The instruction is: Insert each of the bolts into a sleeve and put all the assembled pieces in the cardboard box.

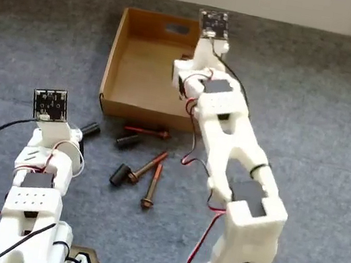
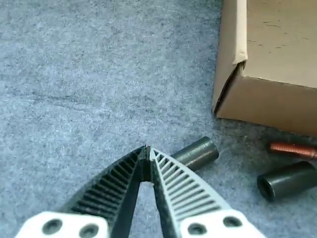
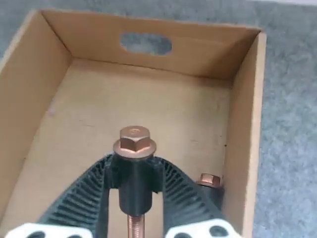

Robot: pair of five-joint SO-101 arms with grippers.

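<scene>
My right gripper (image 3: 133,166) is shut on an assembled piece (image 3: 133,148), a copper bolt through a black sleeve, held above the floor of the cardboard box (image 3: 148,104). A second bolt head (image 3: 210,180) shows in the box corner beside one finger. In the high view this arm (image 1: 222,112) stretches over the box (image 1: 123,63). My left gripper (image 2: 147,151) is shut with nothing in it, its tips just beside a loose black sleeve (image 2: 198,152) on the carpet. Another sleeve (image 2: 287,179) and a bolt (image 2: 293,148) lie farther off, near the box wall (image 2: 270,99).
On the grey carpet in front of the box lie three bolts (image 1: 145,130) (image 1: 151,164) (image 1: 151,186) and three sleeves (image 1: 90,130) (image 1: 127,140) (image 1: 118,174). One bolt's end lies against the nearest sleeve. Open carpet stretches left of the box.
</scene>
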